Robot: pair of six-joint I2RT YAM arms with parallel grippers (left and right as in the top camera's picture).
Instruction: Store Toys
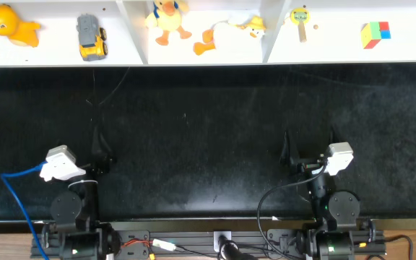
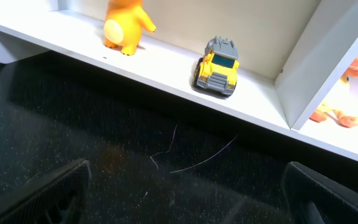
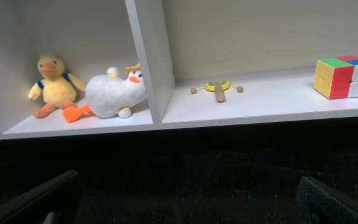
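- The left jaws stand wide apart with nothing between them, well above the black counter [image 1: 208,130] at its near left.
- The right jaws are also spread wide and hold nothing, well above the counter at its near right.
- The left arm [image 1: 62,163] and the right arm [image 1: 338,157] are both folded back close to their bases, well apart from each other and from the toys.
- A blue cable [image 1: 16,189] loops out beside the left arm's base.
- A white shelf [image 1: 208,59] runs along the far edge of the counter, split by upright dividers into three compartments.
- Left compartment: an orange figure [image 2: 126,28] stands upright towards the outer end. A yellow toy truck [image 2: 218,67] with a grey top sits on its wheels beside it, nearer the divider, its front facing the counter. The two do not touch.
- Middle compartment: a yellow plush duck [image 3: 53,84] sits upright. A white plush goose [image 3: 110,93] lies just beside it with its head towards the divider. Whether the two touch I cannot tell.
- Right compartment: a small rattle drum [image 3: 217,88] lies flat near the divider. A multicoloured cube [image 3: 342,77] stands well apart from it, towards the outer end.
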